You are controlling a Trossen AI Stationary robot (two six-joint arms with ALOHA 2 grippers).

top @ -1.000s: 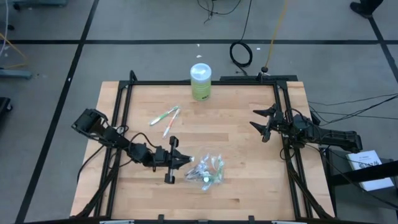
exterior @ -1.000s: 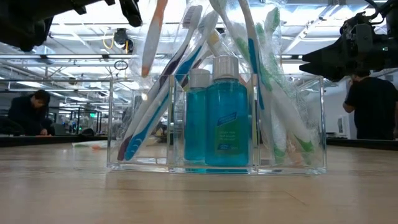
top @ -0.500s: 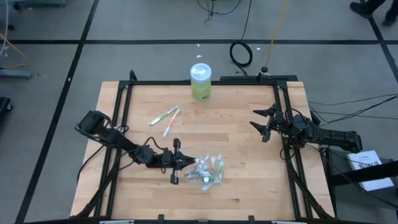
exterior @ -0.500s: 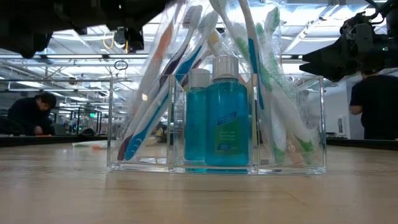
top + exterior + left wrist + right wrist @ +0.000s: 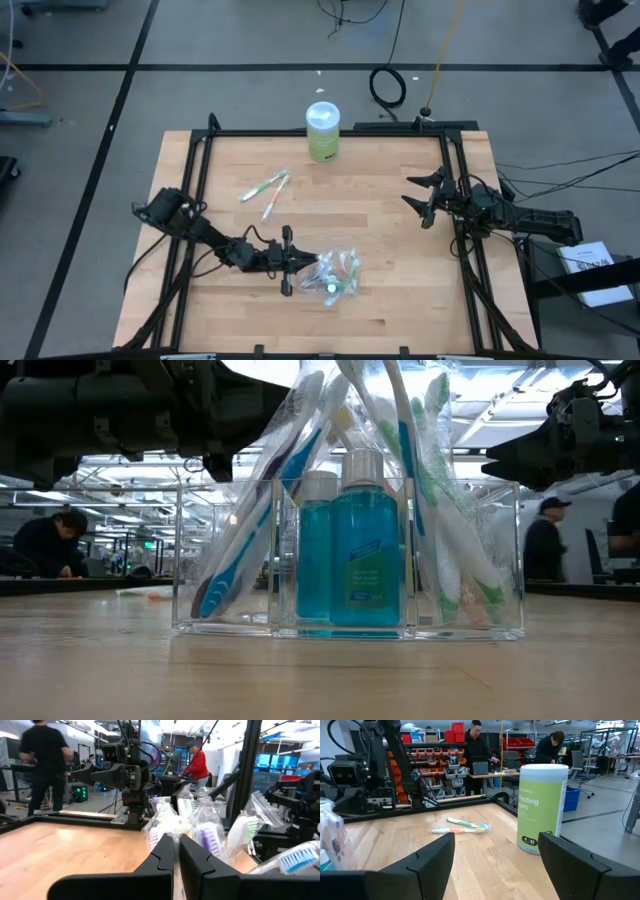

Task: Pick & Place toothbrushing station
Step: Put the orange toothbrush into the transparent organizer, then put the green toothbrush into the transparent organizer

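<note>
You see green wipes canister (image 5: 542,807) beside loose toothbrushes (image 5: 462,826): partial word "ecting", number "85" in black circle. Bottle labels unreadable.

Bare table (image 5: 390,250) lies open across the frame's centre between my arms. Obstacles: the clear organiser (image 5: 335,274) at lower centre, two loose toothbrushes (image 5: 268,192) centre-left, the green canister (image 5: 323,132) at top centre.
</note>
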